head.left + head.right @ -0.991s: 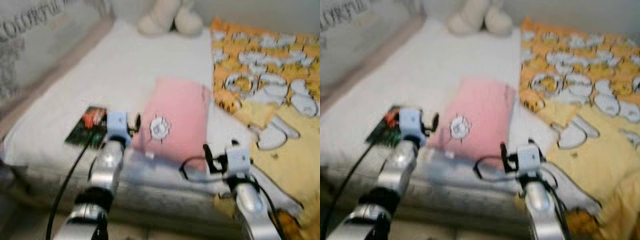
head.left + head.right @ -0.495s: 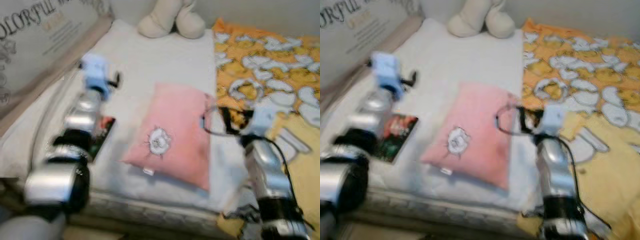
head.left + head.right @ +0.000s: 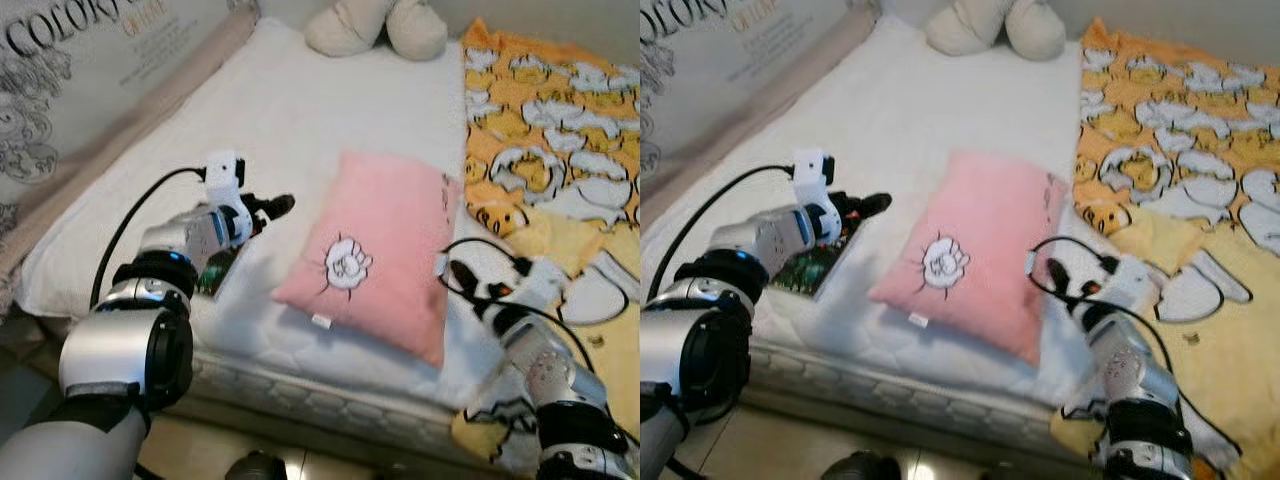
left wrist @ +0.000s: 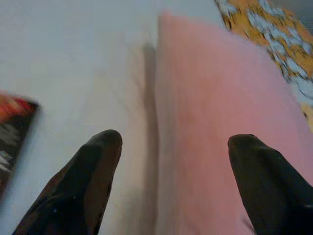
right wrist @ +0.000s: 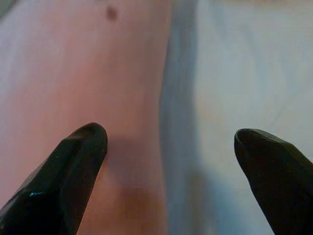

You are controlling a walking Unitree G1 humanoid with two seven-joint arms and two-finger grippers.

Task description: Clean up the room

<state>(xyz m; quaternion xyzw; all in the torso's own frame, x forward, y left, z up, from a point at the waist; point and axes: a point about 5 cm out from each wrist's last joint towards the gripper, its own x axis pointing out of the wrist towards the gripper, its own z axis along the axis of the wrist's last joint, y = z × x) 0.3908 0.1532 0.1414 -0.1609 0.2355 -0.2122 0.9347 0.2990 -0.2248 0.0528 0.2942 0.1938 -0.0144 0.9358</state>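
Pillow [image 3: 380, 250] flanked: left end effector [image 4: 168, 147] and right end effector [image 5: 168, 142] both spread apart at opposite edges. We close both together, lift level.

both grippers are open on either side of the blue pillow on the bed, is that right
Not quite: the pillow is pink, not blue, as the left eye view shows. The left gripper and right gripper are indeed open on either side of it on the bed.
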